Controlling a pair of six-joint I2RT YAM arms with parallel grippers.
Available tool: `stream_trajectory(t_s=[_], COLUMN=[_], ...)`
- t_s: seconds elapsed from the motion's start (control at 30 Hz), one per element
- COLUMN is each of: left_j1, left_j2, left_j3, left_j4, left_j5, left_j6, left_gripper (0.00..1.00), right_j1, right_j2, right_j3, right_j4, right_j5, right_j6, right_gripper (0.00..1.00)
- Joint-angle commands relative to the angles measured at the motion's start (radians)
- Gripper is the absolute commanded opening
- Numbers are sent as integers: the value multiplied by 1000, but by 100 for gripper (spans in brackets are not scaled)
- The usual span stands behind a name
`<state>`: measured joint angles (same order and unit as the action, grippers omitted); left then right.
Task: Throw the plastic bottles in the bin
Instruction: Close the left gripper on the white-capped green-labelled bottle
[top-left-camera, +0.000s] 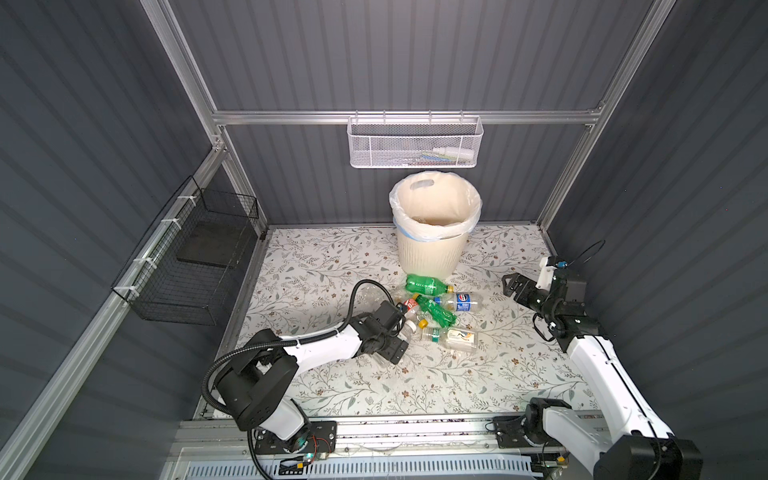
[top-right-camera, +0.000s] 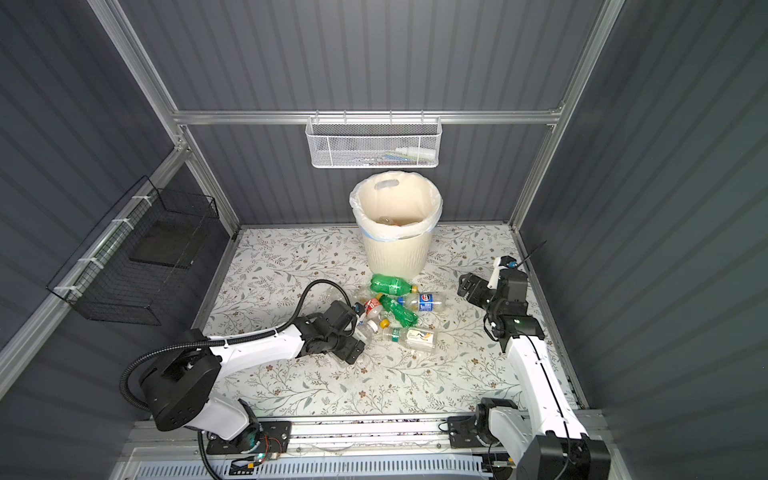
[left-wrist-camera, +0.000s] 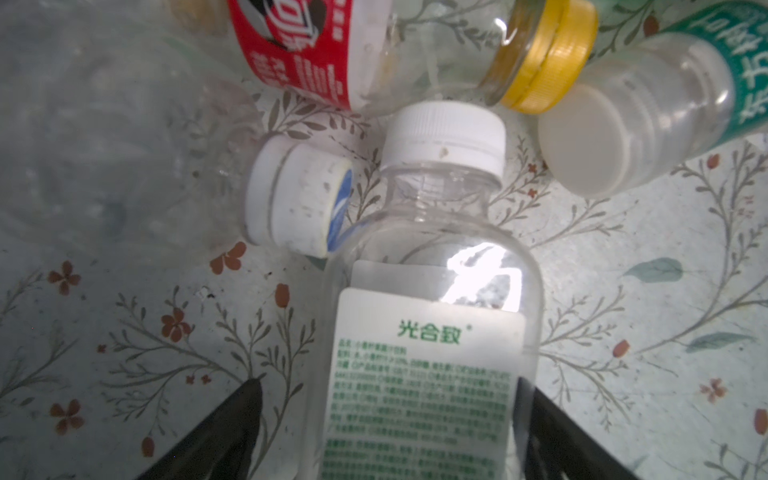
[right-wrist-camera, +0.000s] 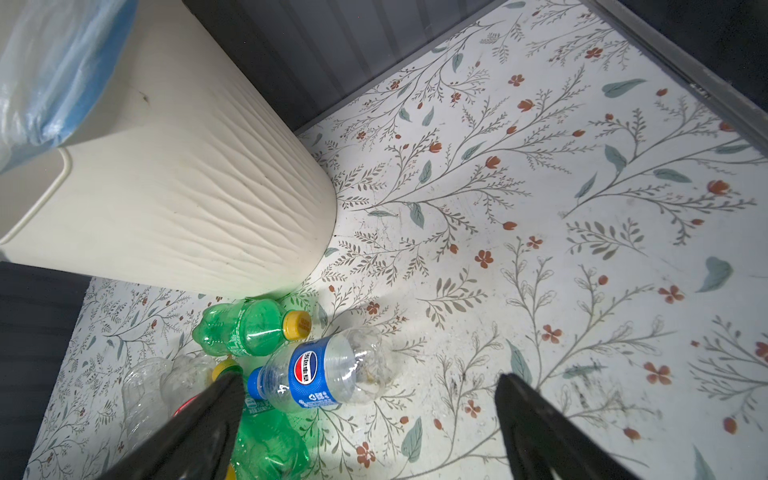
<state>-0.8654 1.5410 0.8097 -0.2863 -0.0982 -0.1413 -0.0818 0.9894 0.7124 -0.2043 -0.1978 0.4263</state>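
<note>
In both top views the round cream bin (top-left-camera: 432, 253) stands at the back of the flowery mat (top-left-camera: 332, 386). Its side is ribbed, and a thin white bag (top-left-camera: 469, 224) folds over its rim. The plastic bottles (top-left-camera: 436, 311) lie in a heap on the mat, just in front of the bin. A green bottle (top-left-camera: 426, 284) with a yellow cap lies closest to the bin. The left claw (top-left-camera: 395, 345) is down low at the near side of the heap. The right claw (top-left-camera: 510, 286) hangs off to the right, apart from the heap. A white mesh basket (top-left-camera: 413, 143) hangs on the back wall, and a black wire basket (top-left-camera: 187, 282) hangs on the left wall.

In the left wrist view a clear bottle (left-wrist-camera: 428, 332) lies between the two black fingers (left-wrist-camera: 232, 432). It has smooth round shoulders, a ridged white cap and a white label with green writing. The left claw is spread around it. One finger stands apart from it, with mat showing between. The other is right up against its side. Past its cap lies a red-label bottle (left-wrist-camera: 299, 45).

In the right wrist view the right claw's fingers are spread wide and pinch nothing. Past their tips lies a crinkly blue-label bottle (right-wrist-camera: 324, 374), resting beside green ones. The bin's wavy wall stands just beyond.
</note>
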Motion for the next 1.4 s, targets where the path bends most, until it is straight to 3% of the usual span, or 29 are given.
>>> stream_trajectory(t_s=[0.0, 0.27, 1.0, 1.17, 1.37], left_j1=[-5, -5, -7, -5, -6], left_j2=[17, -22, -191, -260, -385], left_j3=[19, 9, 58, 84, 54], left_j4=[9, 3, -93, -101, -43], left_j5=[-11, -6, 4, -42, -184], left_j6=[3, 3, 8, 0, -33], left_gripper=[89, 72, 69, 66, 66], right_j1=[0, 0, 1, 3, 21], right_j2=[5, 6, 54, 67, 86], right_j3=[-17, -28, -55, -53, -46], right_j4=[17, 34, 95, 106, 102], right_j5=[15, 34, 1, -14, -48], right_j6=[13, 25, 54, 63, 65], right_gripper=[95, 94, 91, 91, 87])
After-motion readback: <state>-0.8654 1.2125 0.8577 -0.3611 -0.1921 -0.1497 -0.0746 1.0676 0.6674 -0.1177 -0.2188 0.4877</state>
